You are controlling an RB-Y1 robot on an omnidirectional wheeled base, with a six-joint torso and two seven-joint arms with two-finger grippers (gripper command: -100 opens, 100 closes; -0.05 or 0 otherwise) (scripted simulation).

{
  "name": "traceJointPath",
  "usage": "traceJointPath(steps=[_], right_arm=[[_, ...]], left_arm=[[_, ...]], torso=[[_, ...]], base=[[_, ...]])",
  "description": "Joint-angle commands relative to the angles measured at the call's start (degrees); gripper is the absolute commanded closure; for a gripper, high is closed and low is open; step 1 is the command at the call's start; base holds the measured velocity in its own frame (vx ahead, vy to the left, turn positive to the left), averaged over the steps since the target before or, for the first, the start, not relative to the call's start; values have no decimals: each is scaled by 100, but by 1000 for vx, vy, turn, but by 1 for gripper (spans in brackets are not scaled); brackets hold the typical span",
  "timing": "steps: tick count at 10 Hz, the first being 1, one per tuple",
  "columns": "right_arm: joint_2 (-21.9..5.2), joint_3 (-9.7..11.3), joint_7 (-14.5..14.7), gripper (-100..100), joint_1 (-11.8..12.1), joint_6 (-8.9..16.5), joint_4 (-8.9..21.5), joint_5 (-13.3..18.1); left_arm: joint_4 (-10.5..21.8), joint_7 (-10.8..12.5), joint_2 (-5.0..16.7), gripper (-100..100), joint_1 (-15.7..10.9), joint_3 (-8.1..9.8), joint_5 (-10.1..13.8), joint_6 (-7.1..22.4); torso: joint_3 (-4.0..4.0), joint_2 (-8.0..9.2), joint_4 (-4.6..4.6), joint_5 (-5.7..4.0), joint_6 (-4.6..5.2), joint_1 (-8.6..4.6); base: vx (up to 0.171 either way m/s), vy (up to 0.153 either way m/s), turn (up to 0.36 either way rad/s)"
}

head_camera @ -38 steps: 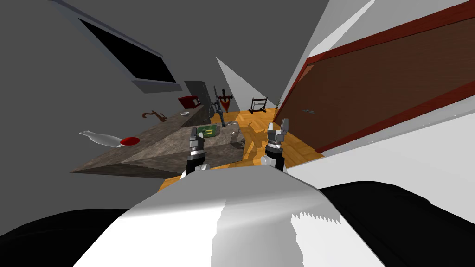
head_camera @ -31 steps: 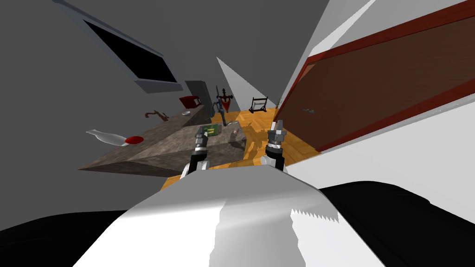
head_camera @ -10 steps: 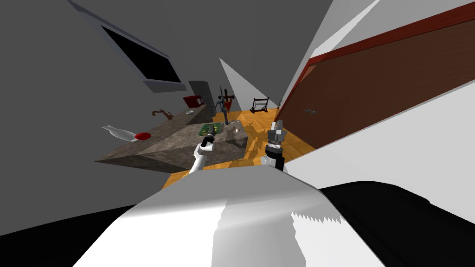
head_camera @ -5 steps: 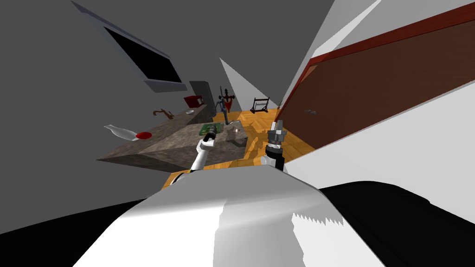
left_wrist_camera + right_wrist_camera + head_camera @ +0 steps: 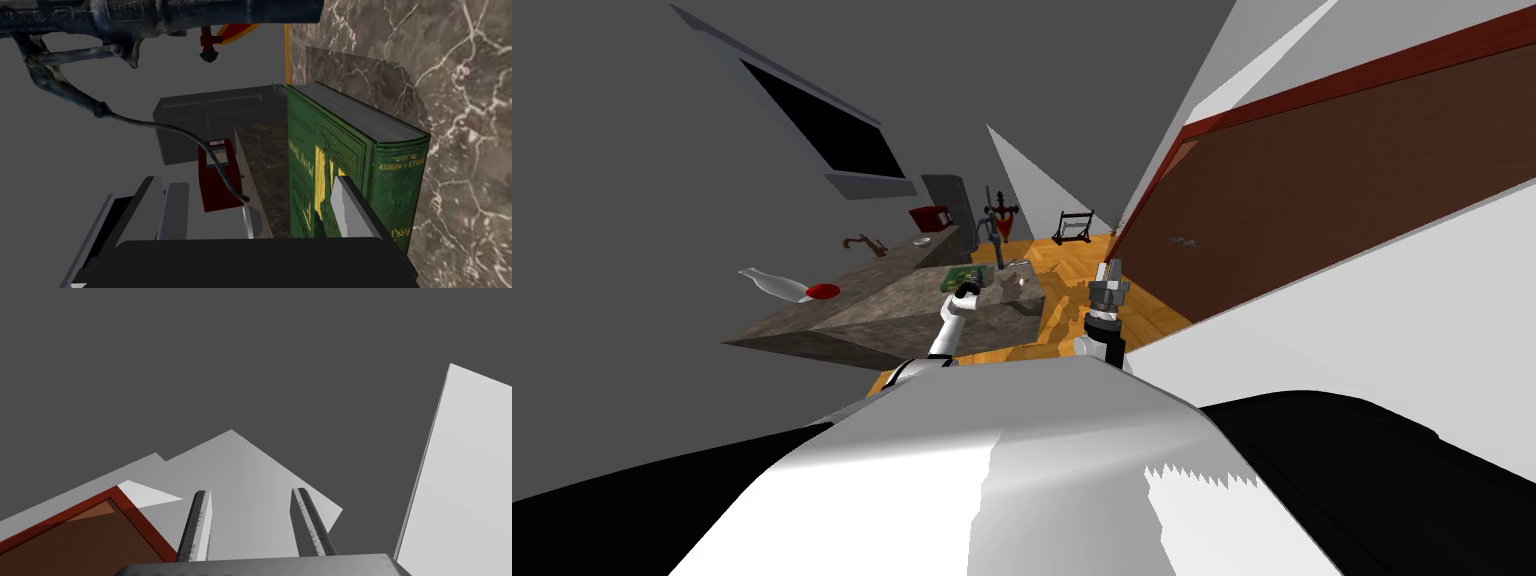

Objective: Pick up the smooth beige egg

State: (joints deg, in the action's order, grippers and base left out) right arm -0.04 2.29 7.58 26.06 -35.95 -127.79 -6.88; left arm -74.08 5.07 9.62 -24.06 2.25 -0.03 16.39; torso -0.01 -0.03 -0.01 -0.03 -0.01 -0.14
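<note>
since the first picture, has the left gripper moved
Yes. The left gripper has reached forward from the near edge of the marbled counter, across its top, to the green book on it.

Head camera: a rolled wide lens looks steeply down and forward over the counter (image 5: 892,300), with the door (image 5: 1312,200) at right. The left wrist camera, turned on its side, sits close over that counter and faces along the left gripper (image 5: 290,192) at the book (image 5: 350,165) and the red box (image 5: 217,175) beyond. The head view shares both, small and far. The right wrist camera tilts upward past the right gripper (image 5: 250,490), sharing the door's corner.
</note>
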Motion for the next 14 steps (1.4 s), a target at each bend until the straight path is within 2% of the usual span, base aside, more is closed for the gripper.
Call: traceJointPath(steps=[1, 2, 3, 4, 5, 7, 8, 9, 10, 11, 12, 13, 14], right_arm=[[0, 0, 0, 0, 0, 0, 0, 0], [0, 0, 0, 0, 0, 0, 0, 0], [0, 0, 0, 0, 0, 0, 0, 0], [0, 0, 0, 0, 0, 0, 0, 0], [0, 0, 0, 0, 0, 0, 0, 0], [0, 0, 0, 0, 0, 0, 0, 0], [0, 0, 0, 0, 0, 0, 0, 0], [0, 0, 0, 0, 0, 0, 0, 0], [0, 0, 0, 0, 0, 0, 0, 0], [0, 0, 0, 0, 0, 0, 0, 0], [0, 0, 0, 0, 0, 0, 0, 0], [0, 0, 0, 0, 0, 0, 0, 0], [0, 0, 0, 0, 0, 0, 0, 0]], left_arm=[[286, 30, 16, -100, -229, 8, 38, 135], [468, 73, -8, -100, -441, 36, 75, 379], [628, 73, -8, -100, -554, 36, 75, 379], [704, 73, -8, -100, -554, 36, 75, 379], [939, 115, -38, -100, -820, 64, 111, 621], [1077, 115, -38, -100, -874, 64, 111, 621], [1296, 153, -72, -100, -1128, 92, 147, 860], [1446, 153, -72, -100, -1186, 92, 147, 860], [1601, 189, -110, -100, -1401, 118, 181, 1094], [1780, 189, -110, -100, -1491, 118, 181, 1094], [1982, 222, -152, -100, -1723, 143, 215, 1323], [2131, 222, -152, -100, -1784, 143, 215, 1323], [2302, 252, -199, -100, -2004, 167, 248, 1545]], torso=[[0, 0, 0, 0, 0, 0], [-1, -1, 0, 0, 0, 1], [-2, -4, -1, -1, 0, -2], [-1, -2, -1, 0, 0, -1], [0, 0, -1, 1, -1, 5], [-2, -2, -1, 0, -1, 0], [0, 0, -1, 1, -1, 6], [-1, -1, 0, 0, -1, 1], [-2, -3, -1, 0, -1, 1], [-3, -6, -1, -1, 0, -5], [-4, -6, -2, -2, -1, -6], [-4, -7, -2, -2, -1, -7], [-3, -5, -2, -1, -1, -2]], base=[[6, -30, 11], [13, -38, 19], [8, -33, 15], [2, -17, 0], [12, -29, 23], [7, -25, 8], [7, -27, 26], [13, -30, 15], [22, -46, 24], [20, -47, 15], [24, -47, 25], [16, -35, 14], [18, -45, 27]])
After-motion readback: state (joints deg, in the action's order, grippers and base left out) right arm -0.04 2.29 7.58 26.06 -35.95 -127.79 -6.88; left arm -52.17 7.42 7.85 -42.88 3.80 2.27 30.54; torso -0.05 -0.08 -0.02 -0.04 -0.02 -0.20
